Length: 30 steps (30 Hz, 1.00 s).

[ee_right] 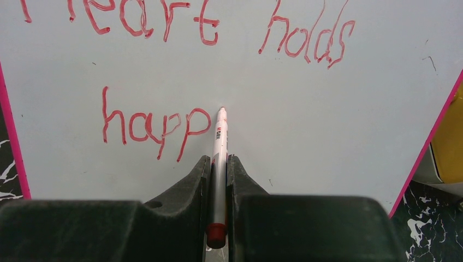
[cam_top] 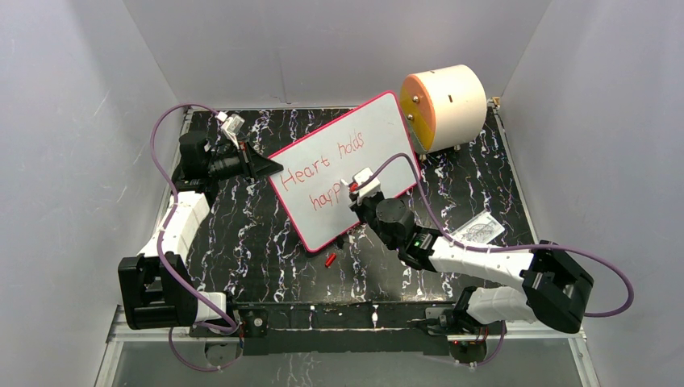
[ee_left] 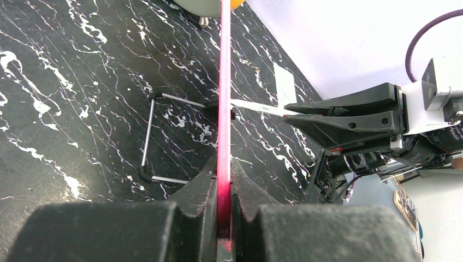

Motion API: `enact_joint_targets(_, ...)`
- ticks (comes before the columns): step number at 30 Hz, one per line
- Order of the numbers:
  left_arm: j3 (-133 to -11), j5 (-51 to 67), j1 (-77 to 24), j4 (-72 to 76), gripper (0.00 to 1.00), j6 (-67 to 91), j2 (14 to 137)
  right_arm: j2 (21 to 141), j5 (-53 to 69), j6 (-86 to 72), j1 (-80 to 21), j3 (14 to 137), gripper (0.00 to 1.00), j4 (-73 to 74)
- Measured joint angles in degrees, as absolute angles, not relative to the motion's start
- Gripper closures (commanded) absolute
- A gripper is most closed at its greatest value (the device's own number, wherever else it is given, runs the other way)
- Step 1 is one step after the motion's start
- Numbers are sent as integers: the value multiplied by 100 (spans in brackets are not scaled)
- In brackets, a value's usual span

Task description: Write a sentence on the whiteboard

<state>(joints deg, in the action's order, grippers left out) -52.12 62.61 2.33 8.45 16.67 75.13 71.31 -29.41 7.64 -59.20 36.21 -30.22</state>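
Whiteboard point(cam_top: 369, 122) from the overhead cam first: white face, rounded corners, thin pink-red rim. It sits mid-way across the black marbled table point(cam_top: 258, 234), turned at a slant, and the cream cylinder point(cam_top: 452, 101) is just behind its far corner. The sentence point(cam_top: 305, 174) is thin red marker in two slanted lines, "Heart holds" on top and "happ" underneath. My right gripper point(cam_top: 357, 184) sits right at the end of "happ" and covers anything past it. My left gripper point(cam_top: 262, 165) is on the board's left edge. A small red cap point(cam_top: 330, 260) lies on the table near the board's nearest corner.

Left wrist cam: the board is edge-on here, so all I get is the rim as one pink line and none of the writing. The jaws are clamped tight on that rim. A wire stand point(ee_left: 147, 136) shows on one side and disappears behind the board.

Right wrist cam: the jaws are nearly closed, pinching the marker point(ee_right: 220, 147), whose tip is just right of the last "p". Frame edge chops off the top of "Heart". Can't tell if the tip actually touches the board.
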Motion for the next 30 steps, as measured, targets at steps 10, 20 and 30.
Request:
enact_joint_targets(10,-5214,6287,242,851,100,1664,7522,7048,-2919,744,-5907,3621,100,-2869)
enact_joint_targets(20,-5214,6296,242,851,100,1662,7522,6709,-2899,722,-5887,3621,100,-2528)
enact_joint_targets(30,-5214,6302,242,851,100,1656,7522,6840,-2810,705,-5887,3621,100,-2499)
